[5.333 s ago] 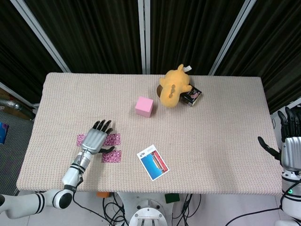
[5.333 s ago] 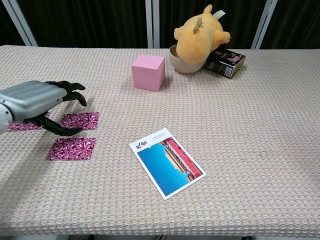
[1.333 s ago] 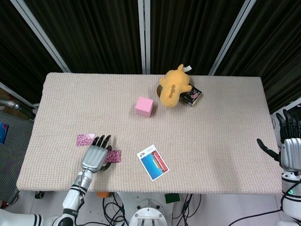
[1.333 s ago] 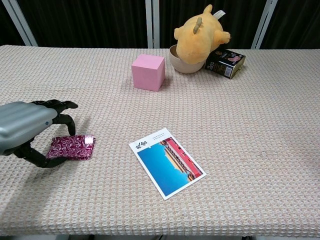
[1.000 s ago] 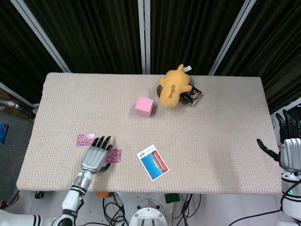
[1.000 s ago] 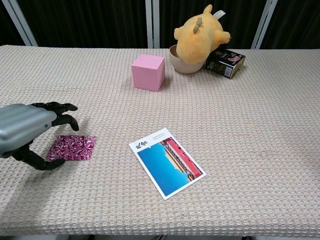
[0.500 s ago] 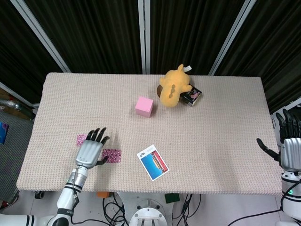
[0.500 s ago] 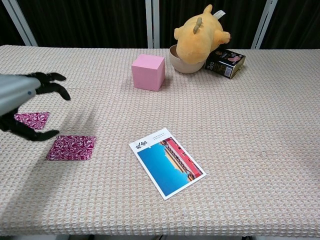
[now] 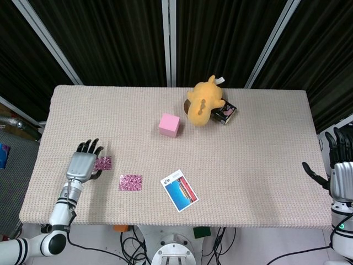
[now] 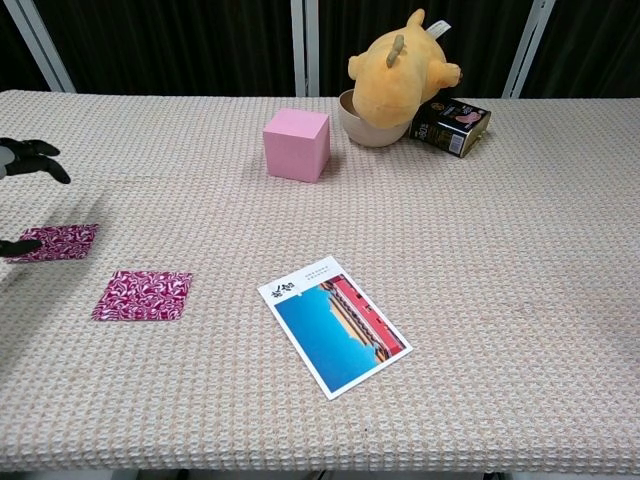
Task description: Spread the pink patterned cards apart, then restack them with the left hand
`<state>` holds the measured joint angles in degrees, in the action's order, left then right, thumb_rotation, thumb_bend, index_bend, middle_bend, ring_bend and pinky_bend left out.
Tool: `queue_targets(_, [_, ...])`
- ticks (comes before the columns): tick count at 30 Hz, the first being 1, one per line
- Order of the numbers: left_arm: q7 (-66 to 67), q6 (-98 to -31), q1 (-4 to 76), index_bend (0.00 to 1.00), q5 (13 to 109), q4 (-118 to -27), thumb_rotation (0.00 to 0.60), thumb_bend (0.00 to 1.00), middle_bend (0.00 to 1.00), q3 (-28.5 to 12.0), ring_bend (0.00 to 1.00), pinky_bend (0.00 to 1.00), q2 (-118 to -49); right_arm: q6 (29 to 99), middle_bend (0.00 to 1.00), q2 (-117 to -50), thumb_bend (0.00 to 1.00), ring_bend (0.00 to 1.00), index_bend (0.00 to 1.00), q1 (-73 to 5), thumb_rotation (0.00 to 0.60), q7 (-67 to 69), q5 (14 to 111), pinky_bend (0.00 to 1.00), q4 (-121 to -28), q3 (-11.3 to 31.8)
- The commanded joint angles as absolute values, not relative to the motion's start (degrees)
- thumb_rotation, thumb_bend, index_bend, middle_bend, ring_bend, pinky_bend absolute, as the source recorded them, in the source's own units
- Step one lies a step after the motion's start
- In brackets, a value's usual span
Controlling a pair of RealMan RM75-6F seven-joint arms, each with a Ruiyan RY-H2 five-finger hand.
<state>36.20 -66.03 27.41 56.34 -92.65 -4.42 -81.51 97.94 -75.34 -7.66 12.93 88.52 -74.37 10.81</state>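
Three pink patterned cards lie flat near the table's front left. Two cards lie stacked, nearer the middle. The other card point(image 9: 103, 163) point(image 10: 57, 242) lies further left, at the thumb side of my left hand point(image 9: 81, 163). That hand hovers with its fingers spread and holds nothing. In the chest view only its dark fingertips point(image 10: 33, 158) and thumb tip show at the left edge, the thumb close to the card's corner. My right hand point(image 9: 340, 165) hangs beyond the table's right edge, fingers apart and empty.
A blue and red postcard point(image 9: 179, 193) point(image 10: 335, 325) lies right of the cards. Further back stand a pink cube point(image 9: 169, 125) point(image 10: 297, 143), a yellow plush point(image 9: 205, 101) point(image 10: 400, 62) on a bowl point(image 10: 362, 128), and a small dark box point(image 9: 225, 112) point(image 10: 451, 125).
My left hand has lifted off the cards nearer the middle and swung left to the far-left card. All three cards lie where they were half a second ago; the right hand is still.
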Motion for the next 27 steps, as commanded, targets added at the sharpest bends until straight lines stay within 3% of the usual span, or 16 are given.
queue_targets(1, [34.4, -64.6, 27.6, 0.17, 56.0, -89.2, 0.529, 0.25, 0.0, -4.1, 0.0, 0.1, -82.4, 98.0, 0.0, -75.2, 0.45, 0.0, 0.0, -7.6, 0.6, 12.5, 88.6, 0.0, -74.8, 10.9])
queue_targets(27, [32.1, -61.4, 28.3, 0.23, 54.7, -84.9, 0.526, 0.25, 0.0, -3.4, 0.0, 0.1, -84.5, 97.0, 0.0, -75.7, 0.45, 0.0, 0.0, -7.9, 0.6, 11.3, 88.4, 0.0, -74.7, 10.6])
